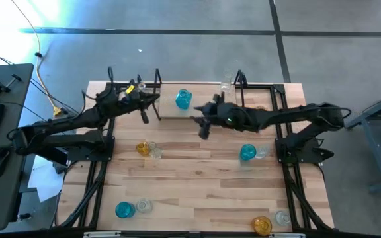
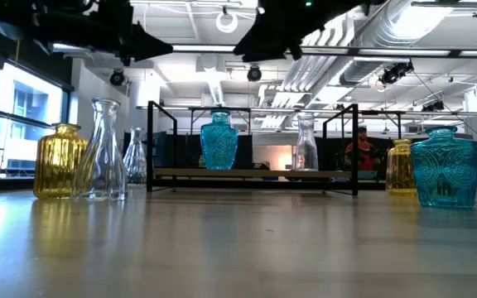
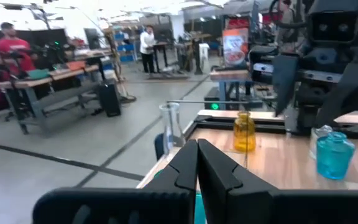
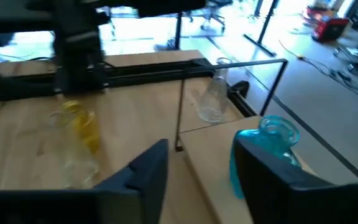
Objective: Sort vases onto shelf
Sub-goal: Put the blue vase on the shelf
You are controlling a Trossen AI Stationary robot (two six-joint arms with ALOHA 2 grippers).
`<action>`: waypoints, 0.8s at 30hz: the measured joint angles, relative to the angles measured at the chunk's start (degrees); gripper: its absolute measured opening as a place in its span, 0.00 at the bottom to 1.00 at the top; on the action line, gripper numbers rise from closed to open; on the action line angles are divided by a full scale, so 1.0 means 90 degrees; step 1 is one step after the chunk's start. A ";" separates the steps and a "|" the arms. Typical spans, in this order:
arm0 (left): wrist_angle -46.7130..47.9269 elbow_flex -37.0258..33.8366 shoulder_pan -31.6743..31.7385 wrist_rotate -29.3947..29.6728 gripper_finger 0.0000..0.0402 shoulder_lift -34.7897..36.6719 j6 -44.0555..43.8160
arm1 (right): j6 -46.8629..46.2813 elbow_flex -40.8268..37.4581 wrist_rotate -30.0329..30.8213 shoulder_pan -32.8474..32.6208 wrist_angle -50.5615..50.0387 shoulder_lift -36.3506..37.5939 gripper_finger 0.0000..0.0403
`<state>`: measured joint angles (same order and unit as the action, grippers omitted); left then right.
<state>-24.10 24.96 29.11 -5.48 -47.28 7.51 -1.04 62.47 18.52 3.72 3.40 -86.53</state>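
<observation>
The shelf (image 1: 204, 92) stands at the table's far middle. On it stand a teal vase (image 1: 182, 99) (image 2: 219, 142) (image 4: 267, 144) and a clear vase (image 1: 227, 82) (image 2: 305, 147) (image 3: 169, 127). My right gripper (image 1: 199, 124) (image 4: 197, 168) hangs open above the shelf's near edge, just right of the teal vase and apart from it. My left gripper (image 1: 152, 100) (image 3: 197, 158) is shut on nothing, held level above the shelf's left end. Another clear vase (image 4: 213, 99) stands by that end. More vases stand on the tabletop.
On the tabletop stand pairs of vases: amber (image 1: 142, 148) with clear (image 1: 155, 151), teal (image 1: 247, 153) with clear (image 1: 262, 151), teal (image 1: 124, 210) with clear (image 1: 143, 206), amber (image 1: 262, 225) with clear (image 1: 282, 217). An amber vase (image 2: 400, 165) (image 3: 243, 132) stands right of the shelf.
</observation>
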 joint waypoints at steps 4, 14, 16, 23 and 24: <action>-0.0005 -0.0318 0.0200 0.0001 0.00 0.0269 -0.0029 | -0.0055 0.0970 -0.0002 0.0364 -0.0720 -0.0671 0.61; -0.0022 -0.0803 0.0402 0.0002 0.00 0.0431 -0.0097 | -0.0241 0.3024 -0.0274 0.1233 -0.2204 -0.2256 0.70; -0.0012 -0.0830 0.0402 0.0002 0.00 0.0431 -0.0096 | -0.0381 0.3245 -0.0272 0.1370 -0.2445 -0.2450 0.70; 0.0018 -0.0830 0.0402 0.0002 0.00 0.0431 -0.0097 | -0.0638 0.3381 -0.0634 0.1636 -0.2587 -0.2699 0.70; 0.0018 -0.0830 0.0402 0.0002 0.00 0.0431 -0.0097 | -0.0686 0.3384 -0.0647 0.1642 -0.2578 -0.2697 0.70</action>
<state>-23.93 17.50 32.73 -5.45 -43.40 6.63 -7.21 92.92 12.70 18.50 -19.80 -110.80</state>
